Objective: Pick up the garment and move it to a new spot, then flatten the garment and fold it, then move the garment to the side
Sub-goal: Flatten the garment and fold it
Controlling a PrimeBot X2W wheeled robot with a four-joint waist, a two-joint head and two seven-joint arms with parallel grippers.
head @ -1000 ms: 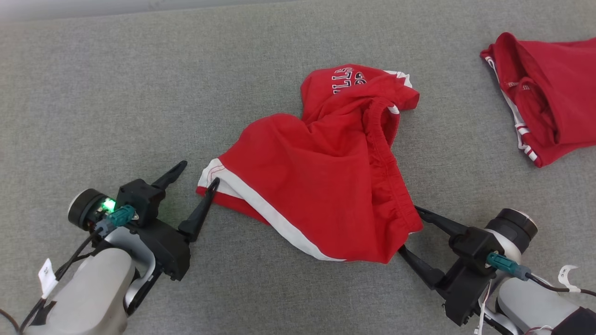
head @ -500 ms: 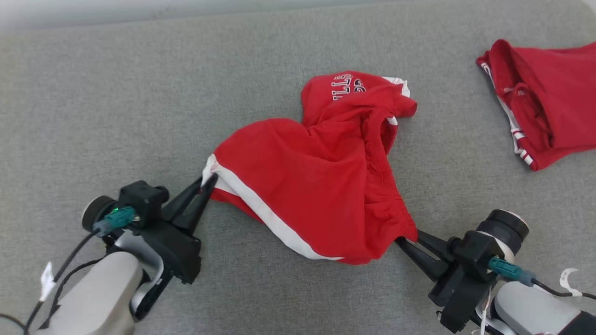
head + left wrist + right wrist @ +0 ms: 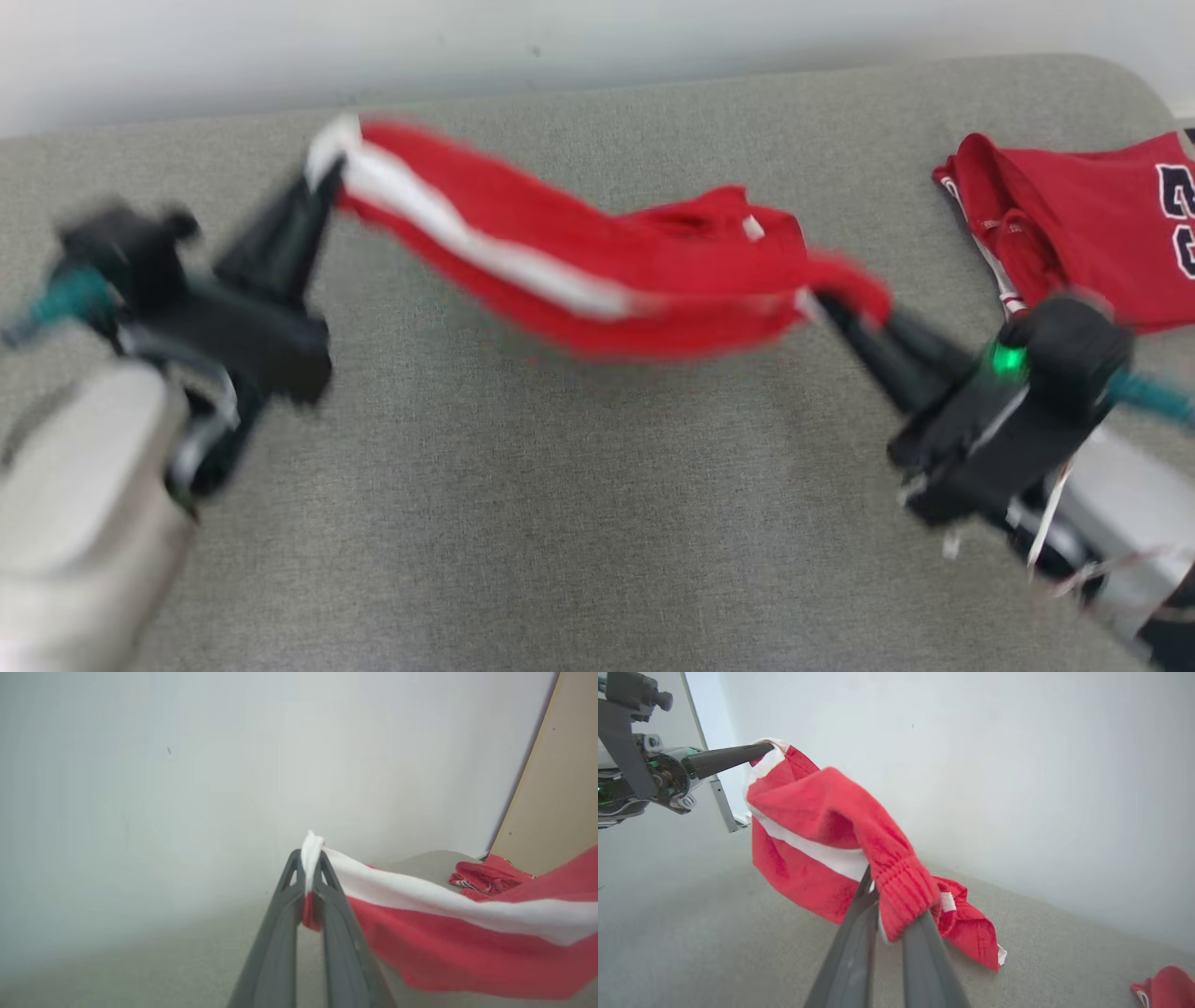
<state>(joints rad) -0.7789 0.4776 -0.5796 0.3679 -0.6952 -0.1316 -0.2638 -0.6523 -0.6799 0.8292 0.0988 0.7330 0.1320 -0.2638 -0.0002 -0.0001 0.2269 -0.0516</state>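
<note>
Both the left pincer (image 3: 322, 187) and the right pincer (image 3: 831, 313), open a second ago, now clamp the garment (image 3: 579, 271), at its white-trimmed hem and its waistband. It hangs stretched between them, raised above the far middle of the grey surface (image 3: 560, 523), so the carry to a new spot is starting

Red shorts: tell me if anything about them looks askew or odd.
The red shorts hang twisted and bunched between the left pincer and right pincer, not spread; the waistband drapes over the right pincer's tips.
</note>
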